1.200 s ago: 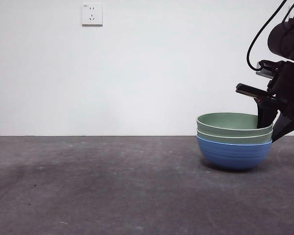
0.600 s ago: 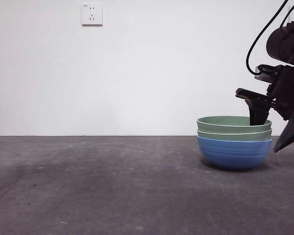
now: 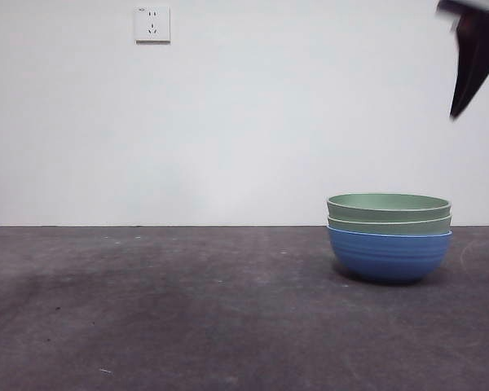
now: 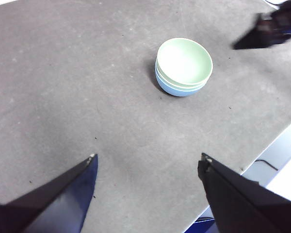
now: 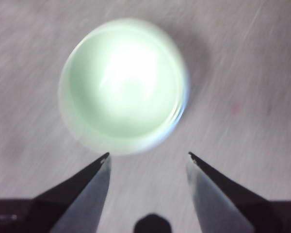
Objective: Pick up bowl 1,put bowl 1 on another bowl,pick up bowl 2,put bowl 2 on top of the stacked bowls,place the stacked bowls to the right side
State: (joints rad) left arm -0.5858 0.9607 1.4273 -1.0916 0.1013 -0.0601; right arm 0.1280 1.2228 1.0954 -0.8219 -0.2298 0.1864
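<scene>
Front view: the stacked bowls [image 3: 389, 237] stand at the lower right of the frame on the dark grey table [image 3: 163, 309], in front of a white wall that carries a socket plate [image 3: 152, 24] at the upper left. Another bowl [image 3: 389, 257], blue and faintly ridged, sits at the bottom of the stack, and the rims of two pale green bowls show above it as bands. The right gripper [image 3: 477, 61] appears as a blurred dark shape at the upper right corner, well above the stack and touching nothing. In the right wrist view its jaws are spread apart with nothing between them, and the stacked bowls [image 5: 123, 87] fill the upper middle of the frame. In the left wrist view the left gripper [image 4: 148, 162] hangs far from the stack, its jaws spread and empty, with the stacked bowls [image 4: 183, 67] small in the upper middle of the frame.
</scene>
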